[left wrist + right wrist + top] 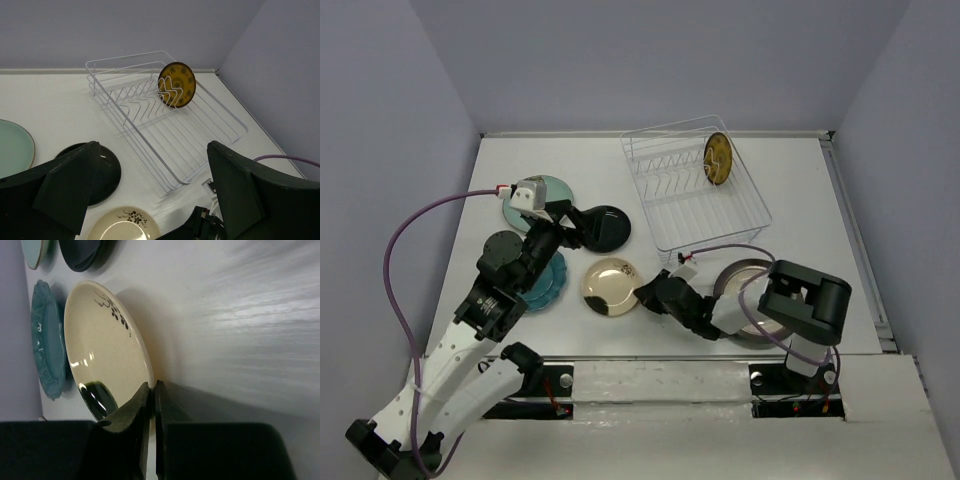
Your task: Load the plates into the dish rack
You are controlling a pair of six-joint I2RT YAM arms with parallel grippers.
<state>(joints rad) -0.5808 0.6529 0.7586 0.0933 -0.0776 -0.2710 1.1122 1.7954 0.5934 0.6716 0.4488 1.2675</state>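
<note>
right gripper [151,390] jaws are closed on the rim of the cream plate [608,284], glossy with a dark floral sprig, lying flat near centre. left gripper [152,165] jaws gape wide. the amber patterned plate [717,158] stands upright in the dish rack [700,212], far right.

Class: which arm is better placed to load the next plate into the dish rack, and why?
Right. The right gripper is shut on the rim of the cream plate, with the dish rack on its side. The left gripper hangs open over the black plate, holding nothing.
</note>
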